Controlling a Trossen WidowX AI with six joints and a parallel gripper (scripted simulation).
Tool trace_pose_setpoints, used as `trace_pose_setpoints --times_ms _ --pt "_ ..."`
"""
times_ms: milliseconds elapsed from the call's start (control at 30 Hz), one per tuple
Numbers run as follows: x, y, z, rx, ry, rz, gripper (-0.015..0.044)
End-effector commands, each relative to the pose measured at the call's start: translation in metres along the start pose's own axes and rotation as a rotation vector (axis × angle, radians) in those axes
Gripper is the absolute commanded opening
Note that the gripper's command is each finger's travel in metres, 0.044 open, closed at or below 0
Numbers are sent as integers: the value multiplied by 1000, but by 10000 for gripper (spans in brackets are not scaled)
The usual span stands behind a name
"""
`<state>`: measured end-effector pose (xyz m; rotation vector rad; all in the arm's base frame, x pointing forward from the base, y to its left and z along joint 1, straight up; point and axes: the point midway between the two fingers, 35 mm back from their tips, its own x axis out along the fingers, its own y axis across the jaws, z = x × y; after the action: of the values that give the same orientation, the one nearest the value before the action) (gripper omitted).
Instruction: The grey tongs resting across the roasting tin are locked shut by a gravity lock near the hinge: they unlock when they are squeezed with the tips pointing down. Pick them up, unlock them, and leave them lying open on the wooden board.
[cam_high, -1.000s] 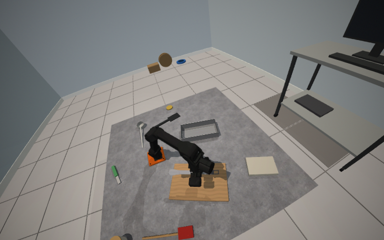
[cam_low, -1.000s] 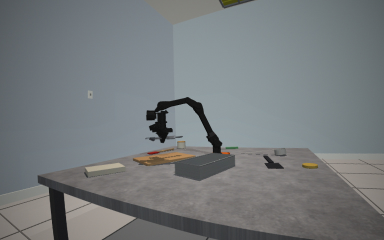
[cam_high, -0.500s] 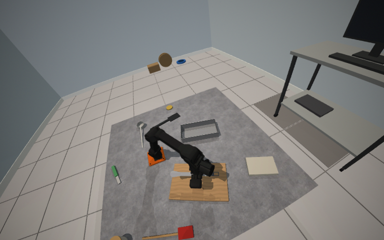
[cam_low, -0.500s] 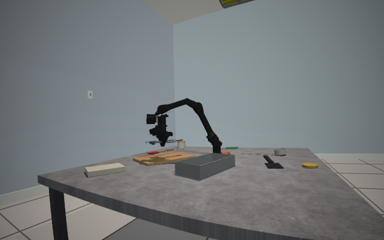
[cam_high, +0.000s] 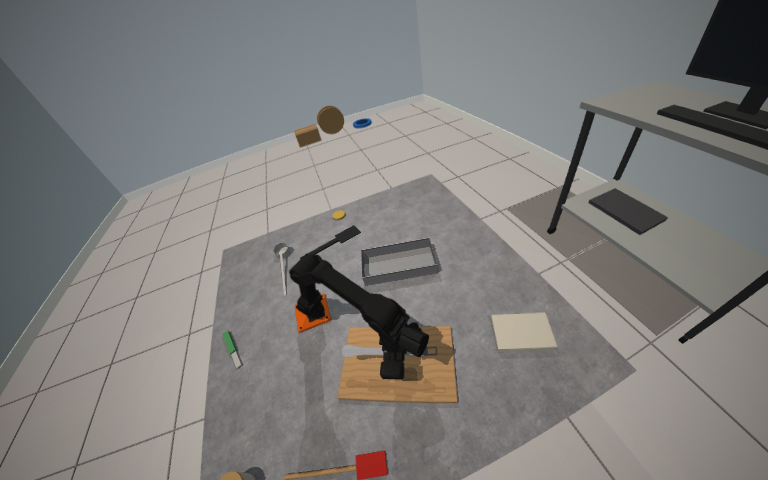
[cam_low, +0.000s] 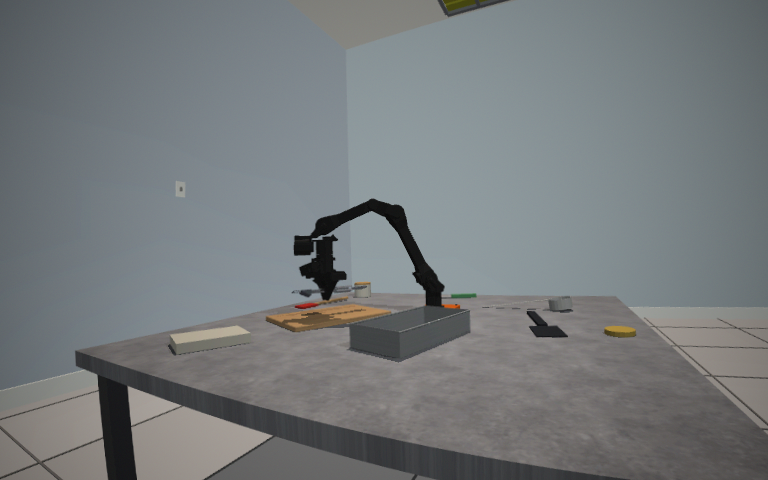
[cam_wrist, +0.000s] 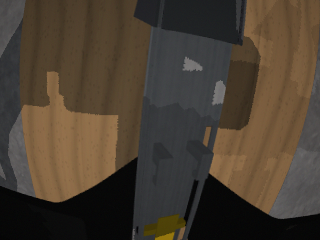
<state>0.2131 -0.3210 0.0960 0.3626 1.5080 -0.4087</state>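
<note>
The grey tongs (cam_high: 362, 351) (cam_low: 353, 288) (cam_wrist: 187, 107) are held nearly level above the wooden board (cam_high: 368, 392) (cam_low: 288, 325) (cam_wrist: 75, 165). My gripper (cam_low: 326, 295) (cam_wrist: 165, 165) points down and is shut on the tongs, with a finger on each side of them in the wrist view. A yellow piece (cam_wrist: 165, 229) shows on them at the bottom of the wrist view. The arm hides their middle in the top view. Whether they are locked cannot be told. The grey roasting tin (cam_high: 399, 278) (cam_low: 374, 343) stands on the table with nothing across it.
A cream block (cam_high: 523, 331) (cam_low: 210, 339) lies beyond one end of the board. A red-headed spatula (cam_high: 371, 464) (cam_low: 306, 305), a green-handled tool (cam_high: 228, 343) (cam_low: 463, 295), a black spatula (cam_high: 347, 233) (cam_low: 548, 331) and a yellow disc (cam_high: 338, 215) (cam_low: 620, 331) lie around.
</note>
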Motion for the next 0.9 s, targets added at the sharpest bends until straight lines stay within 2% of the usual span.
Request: trace_pose_setpoints --times_ms 0,400,867 --pt "8 0 -2 -6 6 -1 -150" --pt "19 1 -4 -6 6 0 -150" --pt "16 2 -3 0 2 1 217"
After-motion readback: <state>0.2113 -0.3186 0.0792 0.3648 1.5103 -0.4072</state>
